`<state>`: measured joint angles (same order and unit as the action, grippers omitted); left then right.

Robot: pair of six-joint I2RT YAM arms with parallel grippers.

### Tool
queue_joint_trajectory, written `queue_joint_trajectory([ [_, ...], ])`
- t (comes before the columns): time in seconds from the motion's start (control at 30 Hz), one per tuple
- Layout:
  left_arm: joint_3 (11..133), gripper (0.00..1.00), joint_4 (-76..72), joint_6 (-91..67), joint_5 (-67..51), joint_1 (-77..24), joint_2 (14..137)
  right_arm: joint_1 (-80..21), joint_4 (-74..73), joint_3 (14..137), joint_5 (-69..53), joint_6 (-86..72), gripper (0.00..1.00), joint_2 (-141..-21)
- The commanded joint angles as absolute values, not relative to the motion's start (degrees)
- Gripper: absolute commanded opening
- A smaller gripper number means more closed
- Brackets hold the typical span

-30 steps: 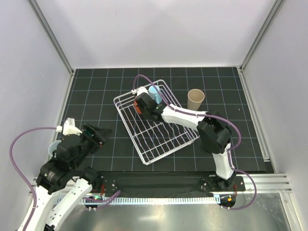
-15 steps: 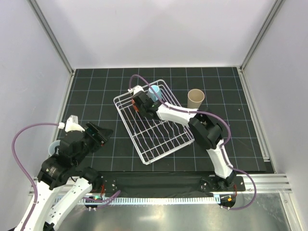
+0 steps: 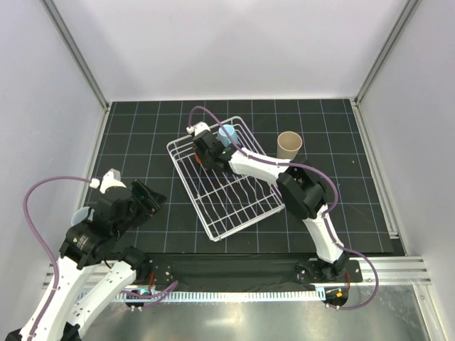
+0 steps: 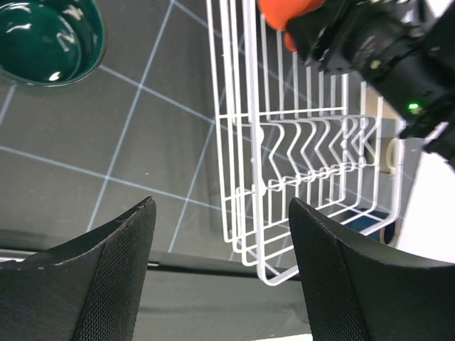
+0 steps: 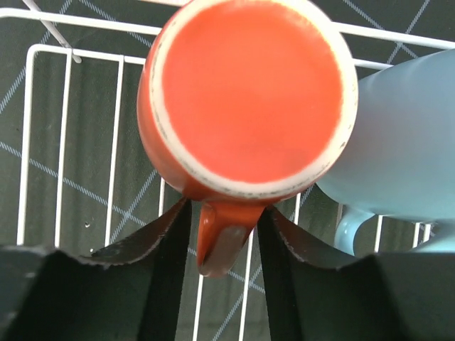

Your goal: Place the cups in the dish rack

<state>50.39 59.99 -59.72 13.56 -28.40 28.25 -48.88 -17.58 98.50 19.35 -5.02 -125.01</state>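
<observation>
My right gripper (image 3: 206, 152) is inside the far left corner of the white wire dish rack (image 3: 234, 202). It is shut on the handle of an orange mug (image 5: 249, 92), whose base faces the wrist camera; my fingers (image 5: 167, 234) flank the handle. A light blue mug (image 5: 398, 142) stands right beside it in the rack (image 5: 67, 106) and shows in the top view (image 3: 227, 133). A tall beige tumbler (image 3: 288, 146) stands on the mat right of the rack. My left gripper (image 3: 148, 199) is open and empty, left of the rack (image 4: 298, 177). A dark teal cup (image 4: 46, 39) sits on the mat.
The black gridded mat (image 3: 142, 135) covers the table between white walls. A pale blue cup (image 3: 80, 216) shows partly behind the left arm near the mat's left edge. A metal rail (image 3: 384, 266) runs along the near edge.
My right gripper has carried the orange mug a little farther toward the rack's far left corner. My left arm has shifted slightly, its gripper still open.
</observation>
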Motion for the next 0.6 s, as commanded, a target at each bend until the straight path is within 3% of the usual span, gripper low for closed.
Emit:
queue_joint_trajectory([
  [0.0, 52.82, 0.74, 62.14, -58.01, 15.29, -28.48, 30.58, -48.52, -14.24, 99.59, 19.60, -5.71, 0.46, -122.44],
  [0.23, 55.28, 0.75, 65.56, -54.94, 19.59, -28.48, 33.91, -48.60, -13.89, 91.95, 18.11, -8.35, 0.48, -112.69],
  [0.4, 58.53, 0.69, 69.51, -49.15, 23.46, -28.48, 41.29, -48.95, -12.39, 79.75, 14.94, -11.16, 0.49, -98.30],
  [0.57, 61.52, 0.72, 67.33, -38.07, 21.53, -28.56, 49.90, -49.22, -13.36, 70.15, 12.84, -12.83, 0.50, -86.07],
])
